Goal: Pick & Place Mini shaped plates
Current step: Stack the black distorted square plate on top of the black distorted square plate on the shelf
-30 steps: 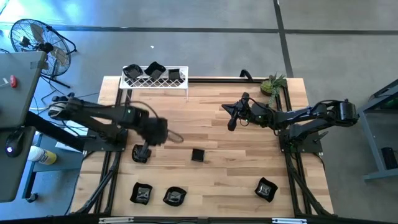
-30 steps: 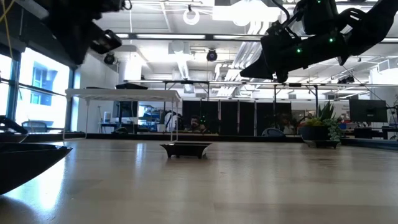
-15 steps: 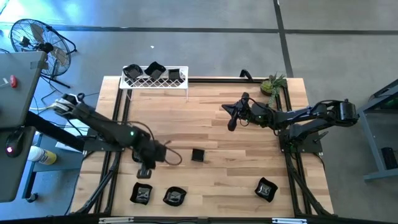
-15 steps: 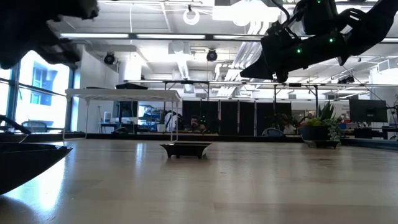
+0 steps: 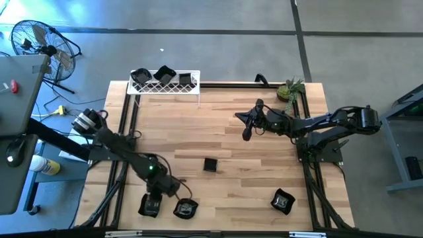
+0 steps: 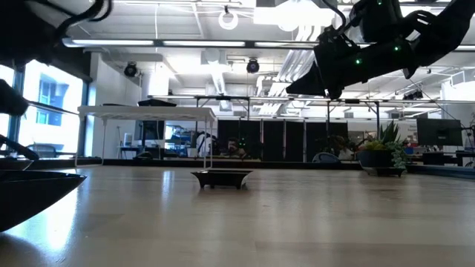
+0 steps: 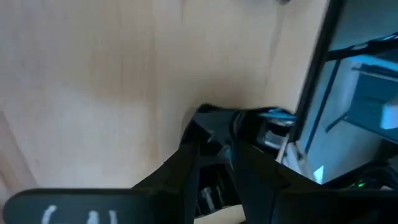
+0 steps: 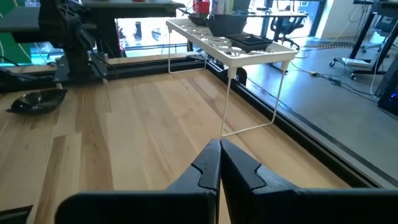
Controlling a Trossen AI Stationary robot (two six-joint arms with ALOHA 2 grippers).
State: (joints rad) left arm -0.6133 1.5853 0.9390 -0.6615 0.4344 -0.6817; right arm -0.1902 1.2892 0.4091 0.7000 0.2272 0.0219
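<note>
Hovering left jaws over a plate at the table's near-left edge, slightly spread, plate just beyond the tips, likely lining up a pick. Right jaws pressed together, empty, parked mid-table.

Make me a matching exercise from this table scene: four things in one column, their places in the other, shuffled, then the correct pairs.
Things:
1. white wire rack
2. potted plant
3. left gripper
4. lone square plate

Places:
A. near the middle of the table
B. far right corner of the table
C. far left edge of the table, holding three black plates
D. near left edge, down at a black plate

Pairs: 1-C, 2-B, 3-D, 4-A
</note>
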